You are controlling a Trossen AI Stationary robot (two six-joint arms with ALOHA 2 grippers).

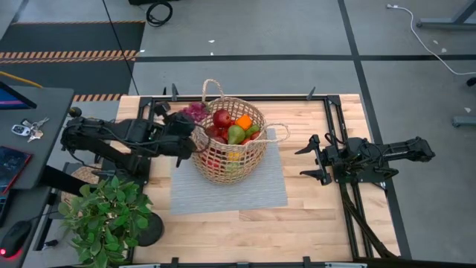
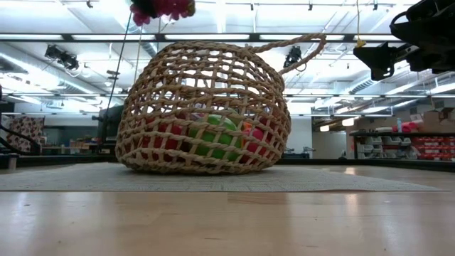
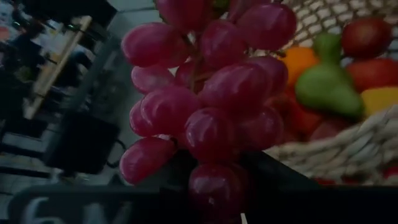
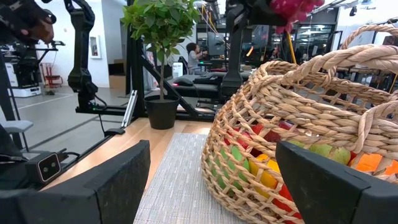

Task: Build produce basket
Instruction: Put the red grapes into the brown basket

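So right now I've got the left gripper (image 1: pixel 190 128) clamped on a bunch of purple grapes (image 1: pixel 195 112), held up in the air just beside the far-left rim of the basket (image 1: pixel 223 170), not over the opening yet as far as I can tell from the high view. In the left wrist view the grapes (image 3: pixel 208 93) fill most of the picture, with the fingers pinched on the lower part of the cluster, so I'd guess the grip is on the fruit itself rather than on any stem. The bunch's long axis seems to run out along the gripper's line, with the free end pointing away from the wrist; the low view only catches the bunch (image 2: pixel 162 7) high above the basket (image 2: pixel 206 107), so I can't be exact about tilt. The basket sits on the grey mat (image 1: pixel 253 195) mid-table, already carrying a red apple (image 1: pixel 222 117), a green pear (image 1: pixel 236 135) and an orange piece (image 1: pixel 244 122), so my read is the grapes are held high to clear the rim before going in on top. The right gripper (image 1: pixel 314 158) is parked off to the right of the basket, jaws spread and holding nothing, its wrist view looking at the basket (image 4: pixel 298 118) side-on.
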